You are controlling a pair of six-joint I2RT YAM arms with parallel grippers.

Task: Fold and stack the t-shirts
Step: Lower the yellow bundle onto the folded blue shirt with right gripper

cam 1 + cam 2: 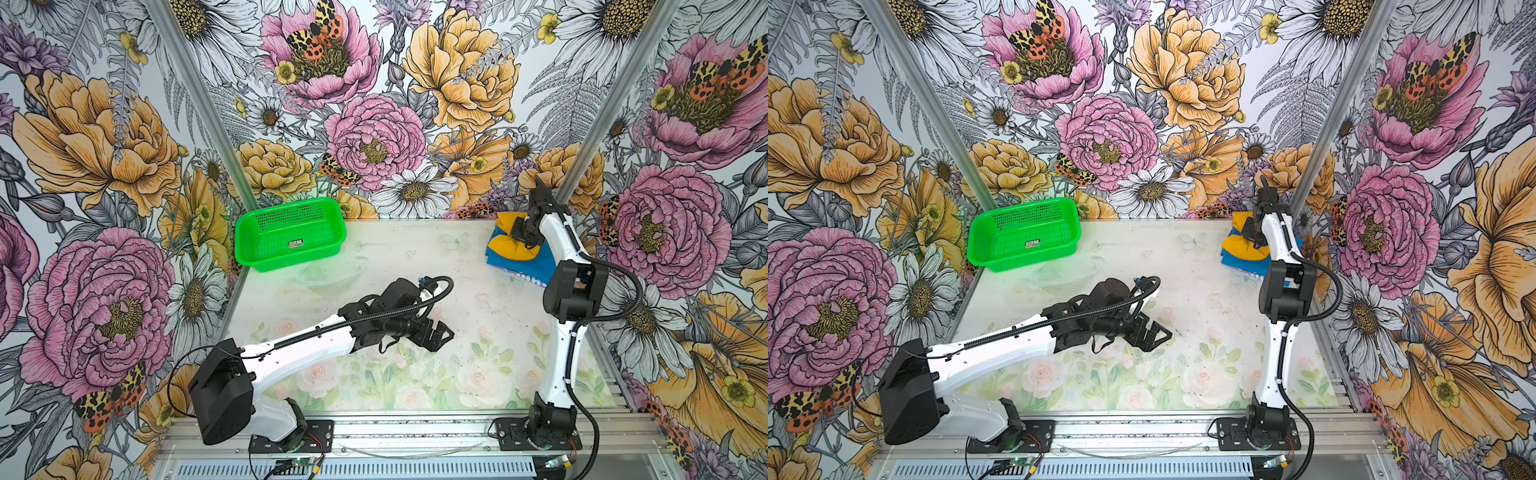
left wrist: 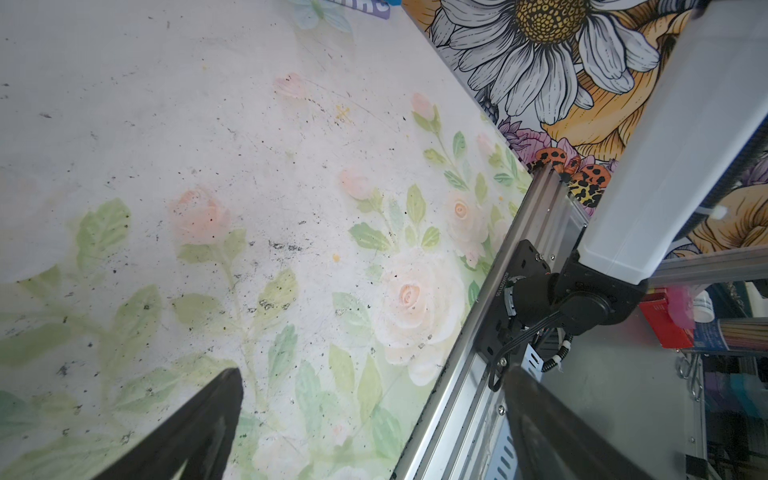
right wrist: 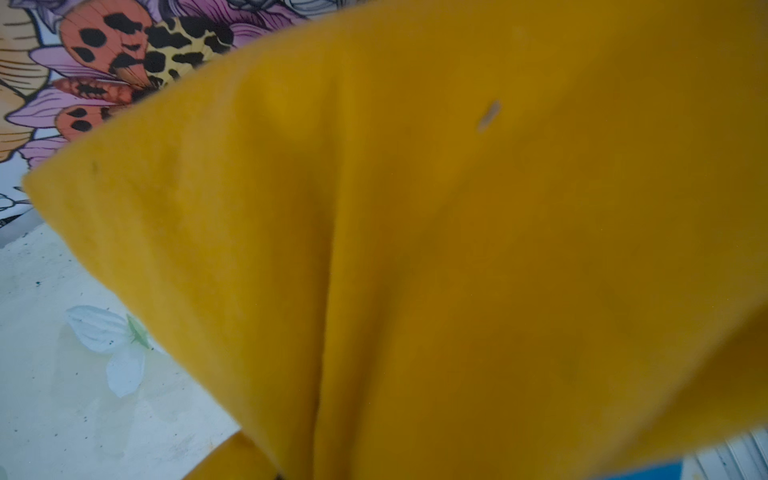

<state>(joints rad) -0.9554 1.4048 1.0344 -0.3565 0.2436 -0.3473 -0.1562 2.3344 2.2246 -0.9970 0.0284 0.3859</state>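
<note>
Top views first: my right gripper (image 1: 524,237) is out at two o'clock on the table (image 1: 415,257), down on the mustard-yellow shirt (image 1: 510,250). That shirt lies bunched on top of the blue shirt (image 1: 534,268), whose white lettering peeks out at the near edge. My left gripper (image 1: 441,332) hangs over mid-table, and the green basket (image 1: 249,245) sits at ten o'clock.

Left wrist: fingers (image 2: 199,415) spread wide, only bare table between them.

Right wrist: yellow cloth fills the frame, its creases running down to where my jaws sit. The jaws are hidden, but I read that as a pinch on the yellow.

It's light, limp stuff that will sag and slide on the blue. I'd grip a folded edge, through every layer.
</note>
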